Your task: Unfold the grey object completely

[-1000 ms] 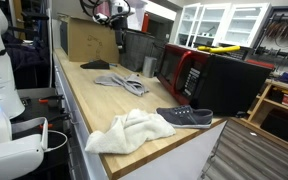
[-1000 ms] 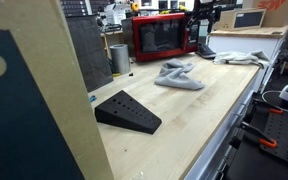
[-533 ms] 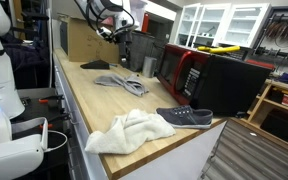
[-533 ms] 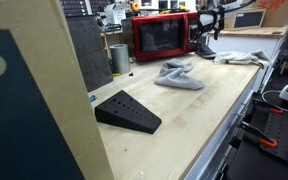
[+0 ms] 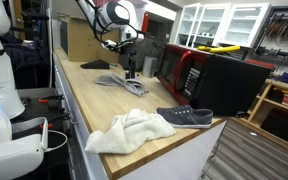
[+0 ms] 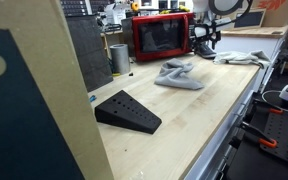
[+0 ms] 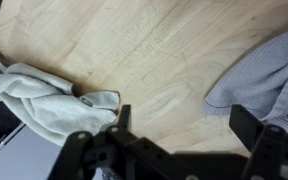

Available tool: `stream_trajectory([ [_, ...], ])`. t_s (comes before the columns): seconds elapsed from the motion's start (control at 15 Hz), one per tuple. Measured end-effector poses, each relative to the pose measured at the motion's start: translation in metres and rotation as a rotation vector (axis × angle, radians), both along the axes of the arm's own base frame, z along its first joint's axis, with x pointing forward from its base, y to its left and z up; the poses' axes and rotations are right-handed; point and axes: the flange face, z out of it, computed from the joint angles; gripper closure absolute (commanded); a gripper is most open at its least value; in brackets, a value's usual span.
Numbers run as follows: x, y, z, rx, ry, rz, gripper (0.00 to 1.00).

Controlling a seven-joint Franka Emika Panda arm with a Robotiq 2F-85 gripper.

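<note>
Grey cloth (image 7: 267, 68), soft, light and limp, lies crumpled at two o'clock in the wrist view; pinch a loose edge; the gripper (image 7: 184, 128) has its jaws apart, empty

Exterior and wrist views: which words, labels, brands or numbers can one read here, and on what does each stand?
No text is readable in any view.
On the dark blue panel: a pale mark, too blurred to read.
On the red microwave: nothing legible.
On the cardboard box: no print legible.
</note>
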Motion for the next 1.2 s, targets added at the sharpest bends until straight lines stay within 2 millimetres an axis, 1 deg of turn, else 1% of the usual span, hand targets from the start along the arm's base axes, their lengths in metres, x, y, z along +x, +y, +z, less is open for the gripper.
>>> stream_trajectory([
  [0.47, 0.026, -0.012, -0.03, 0.044, -0.028, -0.074, 0.0],
  [1.0, 0.044, -0.018, -0.06, 0.054, -0.022, -0.102, 0.0],
  [1.07, 0.044, -0.019, -0.063, 0.053, -0.017, -0.105, 0.1],
  [1.13, 0.044, -0.021, -0.068, 0.051, -0.012, -0.109, 0.26],
  [1.2, 0.043, -0.022, -0.072, 0.049, -0.006, -0.114, 0.32],
])
